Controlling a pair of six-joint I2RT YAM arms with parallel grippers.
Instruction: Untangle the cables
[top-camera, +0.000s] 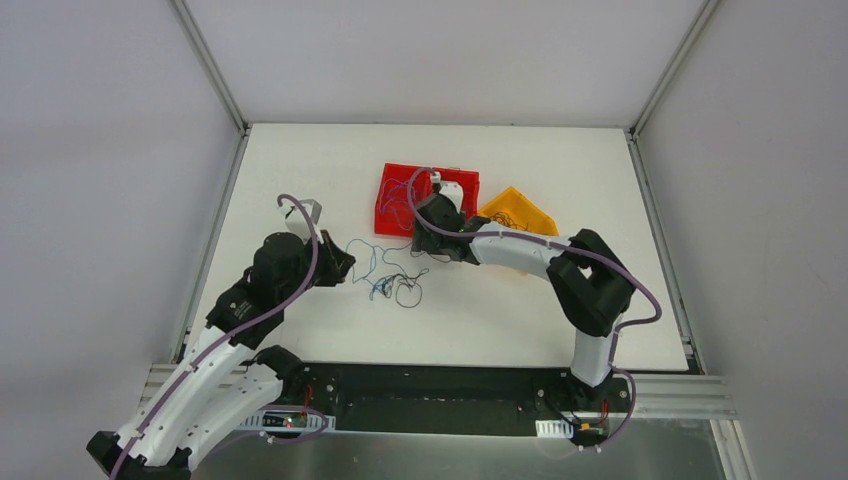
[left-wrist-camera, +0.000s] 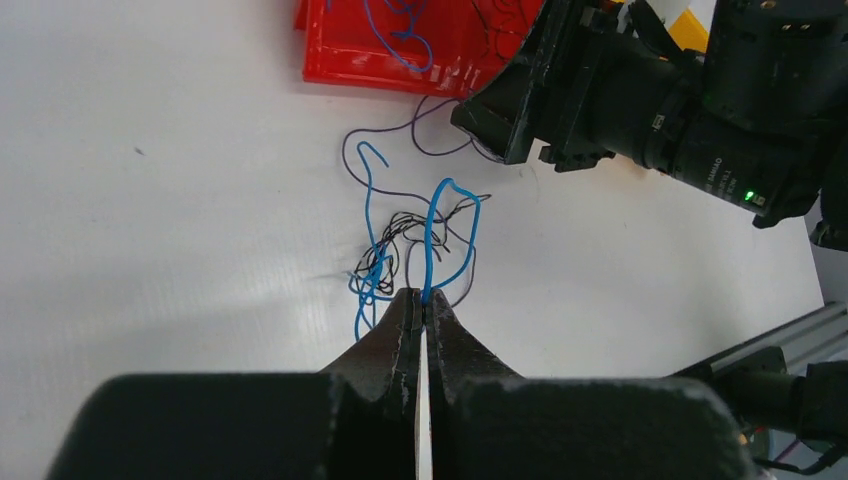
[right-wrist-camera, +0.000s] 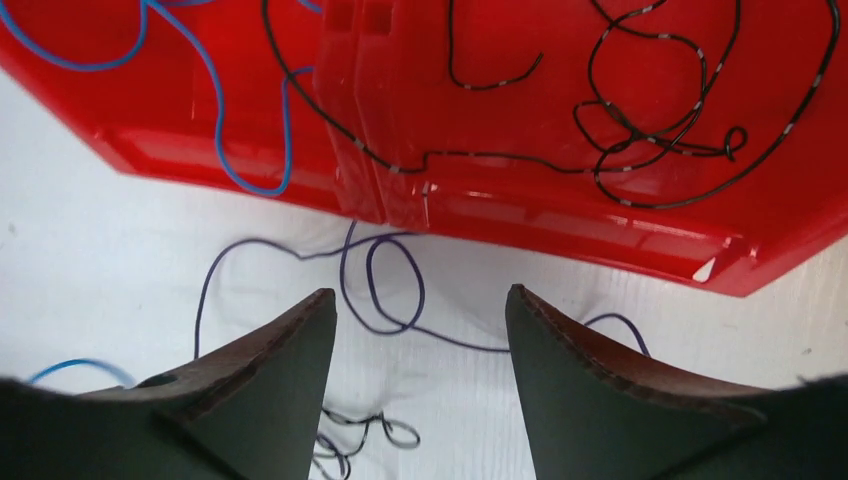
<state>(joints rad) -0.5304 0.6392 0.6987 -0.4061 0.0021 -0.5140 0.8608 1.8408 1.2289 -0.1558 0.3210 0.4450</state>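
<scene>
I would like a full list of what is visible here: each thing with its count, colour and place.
table: one, white, under everything
red bin: one, red, two compartments, far middle of table
orange bin: one, orange, beside red bin, dark wires inside
binned cables: several, blue and black, in red bin
loose cables: one tangle, blue, purple, black, on table
left claw: one, black, shut on blue cable of tangle
right claw: one, black, open, above purple cable
</scene>
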